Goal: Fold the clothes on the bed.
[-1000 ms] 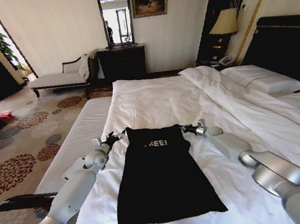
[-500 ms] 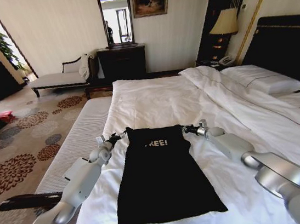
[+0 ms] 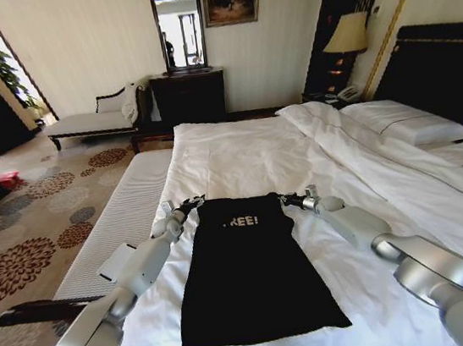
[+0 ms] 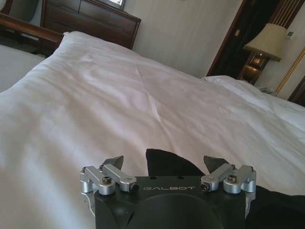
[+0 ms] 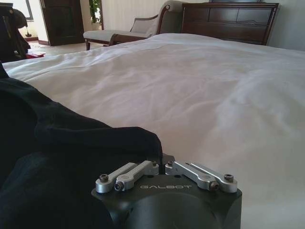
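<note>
Right gripper (image 5: pixel 163 162) pinches the black top's (image 3: pixel 249 273) two-o'clock corner; left gripper (image 4: pixel 164 164) gapes wide at ten o'clock, so lifting now would skew the fold.

1. The left arm reaches forward, and its left gripper (image 3: pixel 191 203) has its fingers spread wide apart.
2. The right arm extends forward level with it, and its right gripper (image 3: pixel 287 200) has its fingers drawn together.

One black top (image 3: pixel 248 269), one bed (image 3: pixel 245 150), two grippers — left gripper (image 3: pixel 193 203), right gripper (image 3: pixel 289 200) — one lamp (image 3: pixel 346 35), one chaise (image 3: pixel 92 120).
</note>
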Motion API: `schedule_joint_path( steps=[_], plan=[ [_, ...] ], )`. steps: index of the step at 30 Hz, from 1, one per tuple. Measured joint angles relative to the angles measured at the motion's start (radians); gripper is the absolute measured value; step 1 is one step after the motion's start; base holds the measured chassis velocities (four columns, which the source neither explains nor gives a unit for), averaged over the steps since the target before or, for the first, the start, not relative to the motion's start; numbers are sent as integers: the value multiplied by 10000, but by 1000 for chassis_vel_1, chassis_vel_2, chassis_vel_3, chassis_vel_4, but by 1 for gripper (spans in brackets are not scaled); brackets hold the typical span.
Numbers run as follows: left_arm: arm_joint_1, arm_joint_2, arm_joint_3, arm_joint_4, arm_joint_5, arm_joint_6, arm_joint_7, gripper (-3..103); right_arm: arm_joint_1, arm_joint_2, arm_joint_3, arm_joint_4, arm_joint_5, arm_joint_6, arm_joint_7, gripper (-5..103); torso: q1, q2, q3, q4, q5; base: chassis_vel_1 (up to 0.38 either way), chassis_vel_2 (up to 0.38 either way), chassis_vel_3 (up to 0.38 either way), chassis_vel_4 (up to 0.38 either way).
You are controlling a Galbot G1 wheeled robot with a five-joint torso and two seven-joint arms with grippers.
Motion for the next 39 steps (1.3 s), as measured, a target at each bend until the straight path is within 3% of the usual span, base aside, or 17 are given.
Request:
schedule_joint_path(
  steps=[4, 7, 10, 11, 14, 22, 25, 28, 39],
  plan=[
    [-201, 12, 355, 306, -96, -110, 172, 93, -14, -36, -40, 28, 0, -1, -12, 1, 0, 0, 0, 0, -1, 0, 0, 0, 0],
    [-314, 31, 596, 474, -114, -188, 267, 81, -14, -69, -81, 29, 12, -3, -2, 1, -1, 0, 0, 2, 0, 0, 0, 0, 0],
    [-315, -23, 606, 535, -28, -272, 309, 76, -14, -105, -123, 39, 12, -3, 2, 1, -1, 0, -1, 1, -1, 0, 0, 0, 0],
    [-314, -66, 605, 557, 23, -327, 325, 64, -26, -125, -138, 56, 12, -3, 3, 1, -1, 0, -1, 0, -2, 0, 0, 0, 0],
    [-292, -134, 580, 563, 59, -386, 338, 59, -54, -150, -139, 79, 8, -3, 8, 1, -1, 0, -1, 0, -1, 0, 0, 0, 0],
    [-245, -200, 539, 609, 52, -410, 338, 26, -78, -241, -135, 187, 28, -3, 46, 1, -1, 0, -1, 0, -1, 0, 0, 0, 0],
    [-217, -200, 533, 595, 53, -410, 330, 22, -87, -253, -138, 221, 35, -2, 55, 1, -1, 0, -1, 0, -1, 0, 0, 0, 0],
    [-151, -175, 478, 478, 72, -413, 289, 6, -115, -287, -144, 326, 42, -3, 76, 1, -1, 0, -1, -2, -2, 0, 0, 0, 0],
    [-8, 418, 143, -596, -117, -458, 117, 2, -212, -627, -133, 1325, 442, -100, 339, 1, -1, 1, 0, -2, -2, 0, 0, 0, 0]
  ],
)
